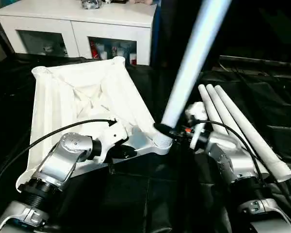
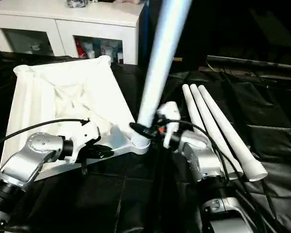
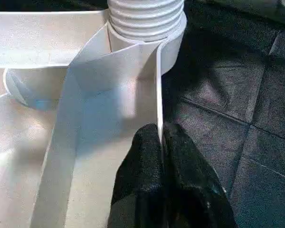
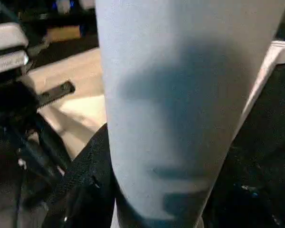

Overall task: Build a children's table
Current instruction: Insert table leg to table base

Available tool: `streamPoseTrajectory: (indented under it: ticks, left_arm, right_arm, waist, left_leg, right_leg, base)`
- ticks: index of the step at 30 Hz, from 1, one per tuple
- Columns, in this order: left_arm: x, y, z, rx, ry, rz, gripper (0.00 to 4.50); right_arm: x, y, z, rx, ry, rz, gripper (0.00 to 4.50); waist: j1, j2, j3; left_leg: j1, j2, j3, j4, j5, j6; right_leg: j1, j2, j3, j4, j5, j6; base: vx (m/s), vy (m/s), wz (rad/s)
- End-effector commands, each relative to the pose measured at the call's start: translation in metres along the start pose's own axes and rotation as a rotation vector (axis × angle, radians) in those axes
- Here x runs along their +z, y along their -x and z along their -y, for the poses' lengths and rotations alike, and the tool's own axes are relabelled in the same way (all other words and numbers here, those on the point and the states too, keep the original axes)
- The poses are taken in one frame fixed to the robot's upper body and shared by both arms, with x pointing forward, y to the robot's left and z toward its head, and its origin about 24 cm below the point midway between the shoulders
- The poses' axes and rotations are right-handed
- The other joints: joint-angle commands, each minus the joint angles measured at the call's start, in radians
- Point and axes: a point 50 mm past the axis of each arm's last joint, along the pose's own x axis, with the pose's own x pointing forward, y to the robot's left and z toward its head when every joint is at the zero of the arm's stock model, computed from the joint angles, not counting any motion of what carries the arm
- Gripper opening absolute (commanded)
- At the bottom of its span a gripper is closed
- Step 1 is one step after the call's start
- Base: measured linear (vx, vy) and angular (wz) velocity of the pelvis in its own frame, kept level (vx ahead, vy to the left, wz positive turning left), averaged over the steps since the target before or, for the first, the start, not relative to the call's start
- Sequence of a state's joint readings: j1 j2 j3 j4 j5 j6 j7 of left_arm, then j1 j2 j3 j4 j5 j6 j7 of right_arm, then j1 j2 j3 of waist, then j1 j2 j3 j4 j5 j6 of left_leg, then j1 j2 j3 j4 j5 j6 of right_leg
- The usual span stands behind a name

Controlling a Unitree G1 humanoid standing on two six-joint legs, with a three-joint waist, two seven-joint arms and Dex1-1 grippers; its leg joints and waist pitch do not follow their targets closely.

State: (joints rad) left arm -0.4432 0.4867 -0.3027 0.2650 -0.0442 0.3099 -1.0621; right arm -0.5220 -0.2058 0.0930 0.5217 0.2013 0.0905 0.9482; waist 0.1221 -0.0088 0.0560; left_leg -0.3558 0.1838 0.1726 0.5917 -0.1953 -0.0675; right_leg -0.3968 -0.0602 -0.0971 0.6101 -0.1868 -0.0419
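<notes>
The white tabletop [image 1: 87, 97] lies upside down and tilted on the black cloth, ribbed underside up. My left gripper [image 3: 160, 142] is shut on the thin rim wall of the tabletop near its front corner socket [image 1: 161, 141]. One long white leg [image 1: 191, 63] stands upright in that socket, its threaded end [image 3: 145, 19] seated there. My right gripper [image 1: 166, 130] is closed around the leg's lower part just above the socket; the leg [image 4: 180, 109] rises between its fingers. Three more legs [image 1: 233, 124] lie side by side on the cloth to the right.
A white cabinet [image 1: 77, 29] with glass doors stands behind the tabletop. Black cloth [image 1: 150, 199] covers the work surface. A black cable [image 1: 63, 128] loops over my left forearm, and another runs along the right arm.
</notes>
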Motion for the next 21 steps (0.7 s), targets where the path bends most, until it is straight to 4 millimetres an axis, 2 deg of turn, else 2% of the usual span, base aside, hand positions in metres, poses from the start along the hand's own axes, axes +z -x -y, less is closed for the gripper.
streamPoseTrajectory:
  ticks: [1,2,8,16,19,21]
  left_arm:
    - [0.028,0.004,-0.006,0.001,-0.111,0.074,0.00]
    - [0.028,0.004,-0.005,-0.004,-0.113,0.073,0.00]
    - [0.028,0.003,-0.002,-0.031,-0.121,0.072,0.00]
    - [0.027,0.005,-0.003,-0.042,-0.128,0.064,0.00]
    - [0.028,0.004,-0.005,-0.016,-0.097,0.071,0.00]
    - [0.028,0.002,-0.006,-0.003,-0.083,0.074,0.00]
  right_arm:
    - [-0.035,0.002,-0.006,0.031,-0.074,-0.199,1.89]
    - [-0.036,0.002,-0.006,0.039,-0.075,-0.216,1.89]
    - [-0.042,0.003,-0.004,0.091,-0.103,-0.263,1.88]
    - [-0.050,0.012,0.000,0.106,-0.105,-0.310,1.88]
    - [-0.050,0.010,0.003,0.053,-0.120,-0.304,1.88]
    - [-0.051,0.008,0.006,-0.003,-0.128,-0.304,1.88]
  waist:
    - [-0.005,0.010,-0.064]
    - [-0.007,0.012,-0.063]
    - [-0.013,0.007,-0.061]
    - [-0.012,0.010,-0.062]
    - [-0.014,0.013,-0.062]
    - [-0.015,0.013,-0.058]
  left_leg:
    - [0.007,0.055,-0.019,-0.074,-0.170,0.019]
    - [0.006,0.055,-0.020,-0.074,-0.171,0.020]
    - [0.008,0.055,-0.019,-0.073,-0.186,0.024]
    - [0.011,0.057,-0.019,-0.073,-0.182,0.026]
    - [0.012,0.057,-0.019,-0.074,-0.189,0.022]
    - [0.015,0.056,-0.020,-0.076,-0.226,0.014]
  right_leg:
    - [0.053,-0.096,0.067,-0.078,-0.244,-0.160]
    - [0.053,-0.097,0.067,-0.077,-0.243,-0.164]
    - [0.053,-0.101,0.068,-0.084,-0.301,-0.155]
    - [0.054,-0.099,0.067,-0.077,-0.245,-0.180]
    - [0.053,-0.097,0.067,-0.077,-0.243,-0.184]
    - [0.052,-0.099,0.067,-0.084,-0.304,-0.176]
  base:
    - [0.000,0.000,0.00]
    - [0.000,0.000,0.00]
    - [0.000,0.000,0.00]
    - [0.000,0.000,0.00]
    - [0.000,0.000,0.00]
    - [0.000,0.000,0.00]
